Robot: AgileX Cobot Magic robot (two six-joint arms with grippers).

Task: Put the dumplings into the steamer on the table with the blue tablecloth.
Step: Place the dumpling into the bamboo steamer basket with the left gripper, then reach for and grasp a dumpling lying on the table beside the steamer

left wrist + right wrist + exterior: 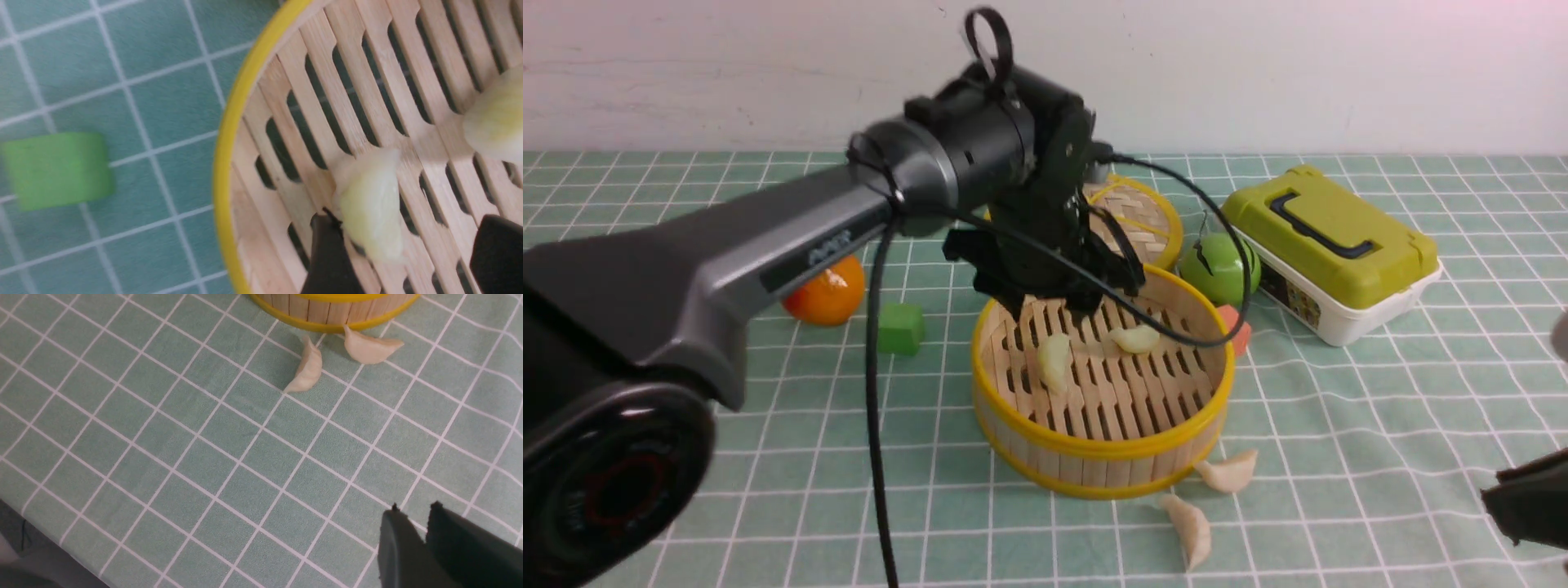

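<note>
Noting two dumplings (1229, 472) on the blue tablecloth (1339, 425) beside the steamer (1094, 445), nearest the right gripper (414, 508), nearly closed, empty; left gripper (406, 220) spread wide, empty.

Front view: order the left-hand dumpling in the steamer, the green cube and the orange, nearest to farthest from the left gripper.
1. Dumpling, on the steamer floor by the left gripper.
2. Green cube, on the cloth left of the steamer.
3. Orange, farther left and back.

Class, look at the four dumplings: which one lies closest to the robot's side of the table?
The elongated dumpling on the tablecloth, lowest in the front view. Its neighbour sits by the steamer's wall; two others lie inside.
</note>
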